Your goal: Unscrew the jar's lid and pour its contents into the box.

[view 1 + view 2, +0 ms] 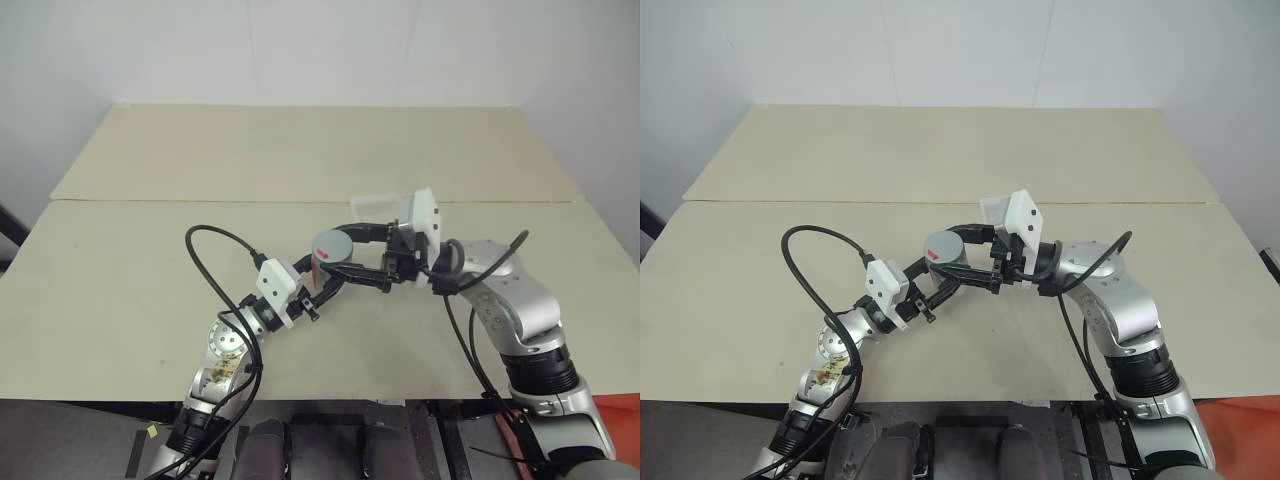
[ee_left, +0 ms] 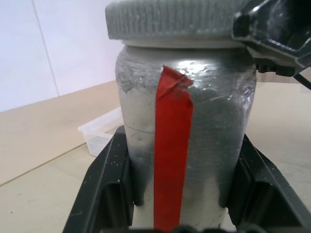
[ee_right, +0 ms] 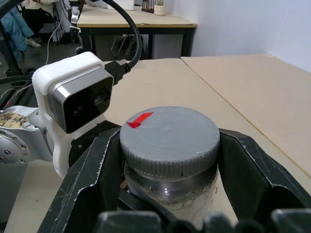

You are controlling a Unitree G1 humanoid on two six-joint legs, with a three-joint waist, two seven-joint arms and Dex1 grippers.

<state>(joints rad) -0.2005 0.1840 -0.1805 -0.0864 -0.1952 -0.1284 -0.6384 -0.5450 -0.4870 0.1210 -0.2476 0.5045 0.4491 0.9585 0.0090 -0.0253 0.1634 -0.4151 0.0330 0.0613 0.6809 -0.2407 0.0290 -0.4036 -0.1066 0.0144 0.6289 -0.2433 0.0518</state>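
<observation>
— What's nearest, and how do the jaws stand?

— The left gripper (image 1: 318, 283) reaches in from the near left, its jaws clamped on the body of the jar (image 2: 184, 145), one black finger on each side. The jar is silver-grey with a strip of red tape (image 2: 172, 160) down its side, and it is held up off the pale surface (image 1: 120, 280) near the middle.

— And the top of it?

— The grey ribbed lid (image 3: 169, 138) sits on the jar's mouth, a small red mark on its flat face. The right gripper (image 3: 170, 145) comes in from the right, its jaws closed around the lid's rim.

— Anything visible inside?

— I cannot tell; the wall is opaque and the lid covers it.

— Farther back?

— The clear plastic box (image 1: 375, 205) lies on the surface just beyond the grippers. What it holds I cannot make out.
</observation>
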